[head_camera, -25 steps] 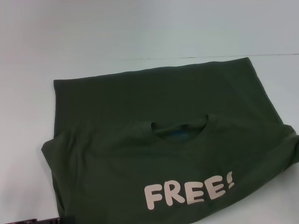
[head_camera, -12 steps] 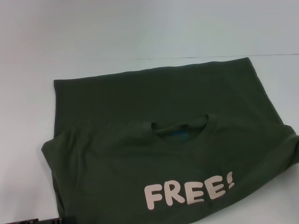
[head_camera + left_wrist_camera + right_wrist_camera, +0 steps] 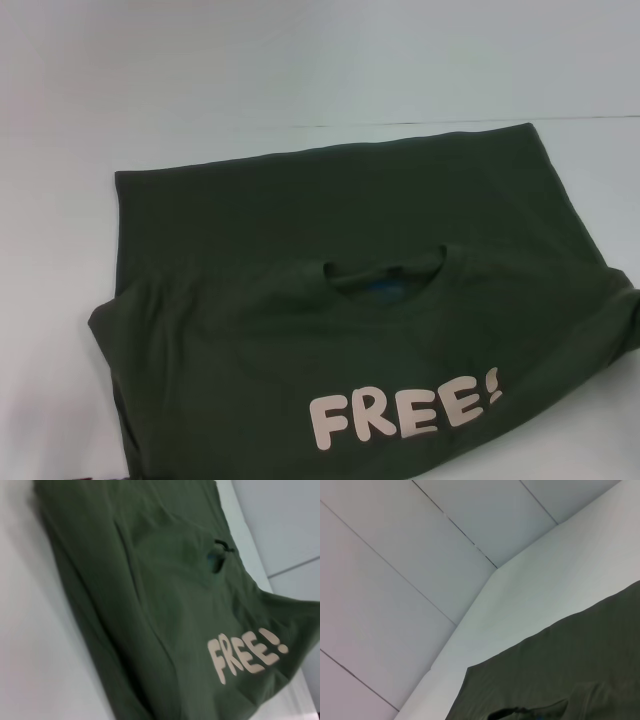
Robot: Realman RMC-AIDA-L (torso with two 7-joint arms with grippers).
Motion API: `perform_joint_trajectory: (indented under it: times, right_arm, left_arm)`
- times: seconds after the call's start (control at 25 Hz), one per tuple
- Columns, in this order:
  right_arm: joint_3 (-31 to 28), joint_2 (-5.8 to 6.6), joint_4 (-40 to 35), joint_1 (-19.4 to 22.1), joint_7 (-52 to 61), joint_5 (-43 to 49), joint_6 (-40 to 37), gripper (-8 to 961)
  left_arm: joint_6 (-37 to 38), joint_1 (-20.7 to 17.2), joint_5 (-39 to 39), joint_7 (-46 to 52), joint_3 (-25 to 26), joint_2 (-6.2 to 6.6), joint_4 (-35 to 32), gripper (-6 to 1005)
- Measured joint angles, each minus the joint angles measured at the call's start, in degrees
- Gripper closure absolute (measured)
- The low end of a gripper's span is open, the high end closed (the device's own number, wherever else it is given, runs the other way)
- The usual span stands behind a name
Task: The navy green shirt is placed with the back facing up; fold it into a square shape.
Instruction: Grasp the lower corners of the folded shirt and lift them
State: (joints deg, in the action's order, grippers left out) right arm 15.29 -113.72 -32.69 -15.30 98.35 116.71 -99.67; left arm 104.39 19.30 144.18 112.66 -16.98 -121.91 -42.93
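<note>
**Shirt half-folded on table**

Shirt (image 3: 350, 330) lies partly on the white table (image 3: 300, 90), its near right side held up by the right gripper, filling most of the near half of the head view. It is folded across: the near layer shows the front side up, with white "FREE!" lettering (image 3: 405, 408) near the close edge, right of centre. Neckline (image 3: 385, 275) sits at about the middle of the cloth, with a blue tag (image 3: 385, 291) just inside the collar. Behind the neckline a plain olive layer runs to the far edge, which slants, far-right corner deeper on the table than the far-left one. Sleeve bulges stick out at both sides of the near layer, left and right.

Left wrist view: shirt (image 3: 150, 605) seen at an angle, lettering (image 3: 247, 652) and neckline (image 3: 217, 557) both visible, some soft creases, table (image 3: 30, 645) beside it.

Right wrist view: shirt's far edge and corner (image 3: 560, 680) on the table (image 3: 560, 580), wall panels (image 3: 395, 570) behind.

The right gripper is nearly closed, on the shirt; finger state of the left cannot be told.
</note>
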Motion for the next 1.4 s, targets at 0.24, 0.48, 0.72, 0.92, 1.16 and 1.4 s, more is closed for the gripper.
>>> perform_joint_trajectory:
  times: [0.24,0.48,0.72,0.92,1.16,1.4]
  right_arm:
    - [-0.2,0.00,0.0,0.1,0.0,0.0,-0.1,908]
    - [-0.2,0.07,-0.1,0.1,0.0,0.0,-0.3,907]
    - [-0.3,0.09,-0.1,0.1,0.0,0.0,-0.3,907]
    - [-0.3,0.09,0.0,0.1,0.0,0.0,-0.3,906]
    - [-0.3,0.09,0.0,0.1,0.0,0.0,-0.2,906]
    - [-0.3,0.09,0.0,0.2,0.0,0.0,-0.3,905]
  left_arm:
    - [0.7,0.3,0.0,-0.2,-0.5,-0.07,0.0,287]
    - [0.3,0.3,0.0,-0.2,-0.6,-0.04,-0.1,289]
    - [0.2,0.5,1.2,-0.1,-0.3,0.12,-0.4,291]
    - [0.1,0.7,1.7,0.1,-0.4,0.24,-0.6,290]
    - [-1.1,0.9,2.6,0.3,-0.4,0.27,-0.5,291]
    - [-0.6,1.5,2.6,0.3,-0.6,0.27,-0.3,291]
